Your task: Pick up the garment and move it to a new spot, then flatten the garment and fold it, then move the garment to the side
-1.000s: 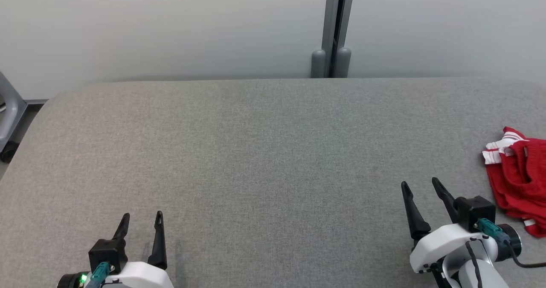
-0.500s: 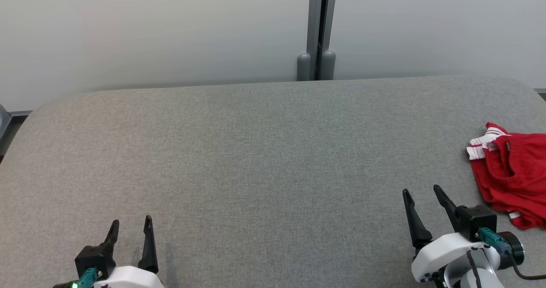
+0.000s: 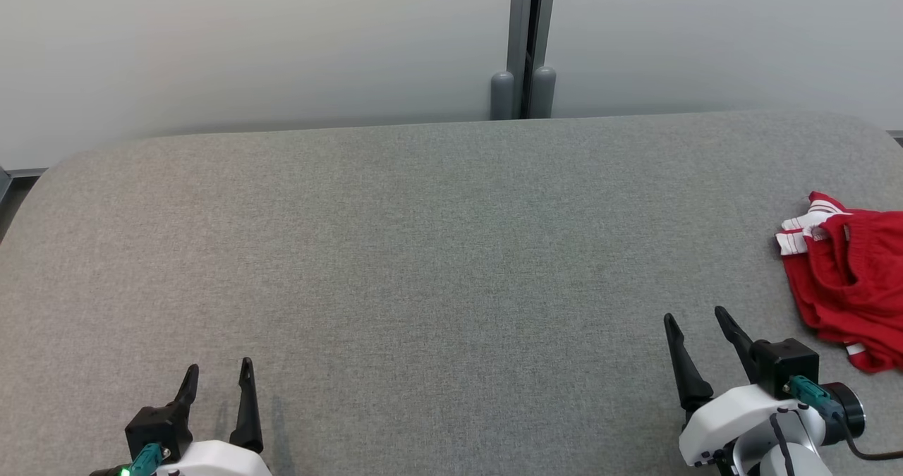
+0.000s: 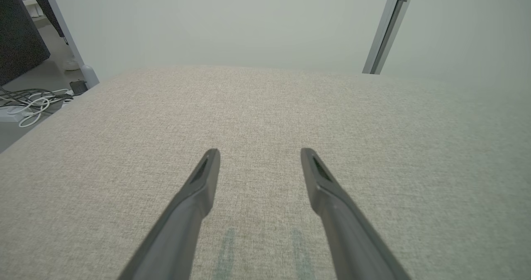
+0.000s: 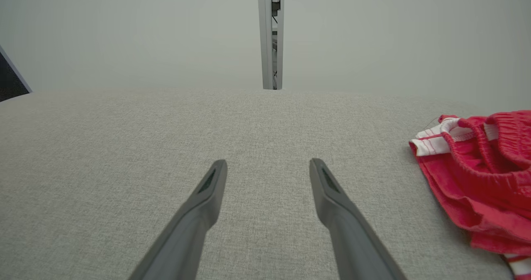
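The garment (image 3: 850,278) is a crumpled red piece with white striped trim, lying at the right edge of the grey table (image 3: 437,250); it is partly cut off by the frame. In the right wrist view the garment (image 5: 481,176) sits to the right of the fingers. My right gripper (image 3: 695,315) hovers open over the table, a short way left of the garment and apart from it, with nothing between its fingers (image 5: 207,188). My left gripper (image 3: 219,369) is open at the lower left above bare cloth, its fingers (image 4: 203,180) empty.
A pale wall with a grey upright post (image 3: 525,42) stands behind the table's far edge. Off the table's left side, the left wrist view shows floor with white cables (image 4: 29,101) and a dark cabinet (image 4: 16,31).
The head camera has shifted, so the table and garment sit differently in the picture. Both grippers stay open and empty; the garment lies as before.
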Available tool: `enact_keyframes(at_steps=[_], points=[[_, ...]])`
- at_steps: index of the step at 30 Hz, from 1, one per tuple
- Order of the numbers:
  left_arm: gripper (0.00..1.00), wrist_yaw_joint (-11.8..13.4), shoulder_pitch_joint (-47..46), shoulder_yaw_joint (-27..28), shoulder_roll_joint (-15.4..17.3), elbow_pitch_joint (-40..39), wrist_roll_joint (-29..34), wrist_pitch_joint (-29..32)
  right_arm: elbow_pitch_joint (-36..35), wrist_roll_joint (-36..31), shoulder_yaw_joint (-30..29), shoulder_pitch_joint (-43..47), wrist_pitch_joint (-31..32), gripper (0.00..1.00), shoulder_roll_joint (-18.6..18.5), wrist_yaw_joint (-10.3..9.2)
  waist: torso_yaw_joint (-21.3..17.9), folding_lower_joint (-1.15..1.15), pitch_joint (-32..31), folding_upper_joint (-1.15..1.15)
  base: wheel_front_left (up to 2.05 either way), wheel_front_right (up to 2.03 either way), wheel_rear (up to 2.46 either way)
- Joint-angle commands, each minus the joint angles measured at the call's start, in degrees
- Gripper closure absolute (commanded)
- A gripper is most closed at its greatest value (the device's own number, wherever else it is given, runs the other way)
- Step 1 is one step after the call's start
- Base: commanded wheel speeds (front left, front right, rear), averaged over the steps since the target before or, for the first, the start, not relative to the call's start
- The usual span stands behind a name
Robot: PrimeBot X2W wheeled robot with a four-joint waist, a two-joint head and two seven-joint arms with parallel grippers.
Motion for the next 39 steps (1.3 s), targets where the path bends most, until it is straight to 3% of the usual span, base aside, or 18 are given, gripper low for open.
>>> enact_keyframes(at_steps=[1,21,25,26,30,39], points=[[0.0,0.21,-0.22,0.02,0.24,-0.08,-0.31,-0.25,0.12,-0.34,-0.14,-0.31,-0.23,0.0,-0.36,-0.02,-0.06,0.0,0.04,0.0,0.0,0.0,0.0],[0.0,0.15,-0.1,-0.53,0.24,1.05,-0.75,-0.25,2.04,-1.5,-0.3,-0.92,-0.24,0.0,-0.39,-0.02,1.02,0.0,0.17,0.0,0.0,0.0,0.0],[0.0,-0.88,0.12,-0.44,0.21,1.56,-2.09,-0.25,1.77,-1.73,-0.28,-0.65,-0.24,0.0,-0.38,-0.02,1.01,0.0,-0.03,0.0,0.0,0.0,0.0],[1.0,-0.7,-0.18,-0.6,-0.02,1.78,-2.01,0.05,2.11,-1.7,-0.1,-0.51,0.02,1.0,0.05,0.0,1.01,0.0,-0.03,0.0,0.0,0.0,0.0],[1.0,-0.73,0.75,-0.58,-0.64,3.55,-2.49,0.59,3.69,-1.26,-0.11,1.11,0.57,1.0,0.65,0.0,1.0,0.0,-0.05,0.0,0.0,0.0,0.0],[1.0,-1.74,-0.05,0.41,-0.53,1.7,-12.36,3.48,1.29,9.61,-1.73,1.35,3.52,1.0,0.54,0.0,0.92,0.0,-0.21,0.0,0.0,0.0,0.0]])
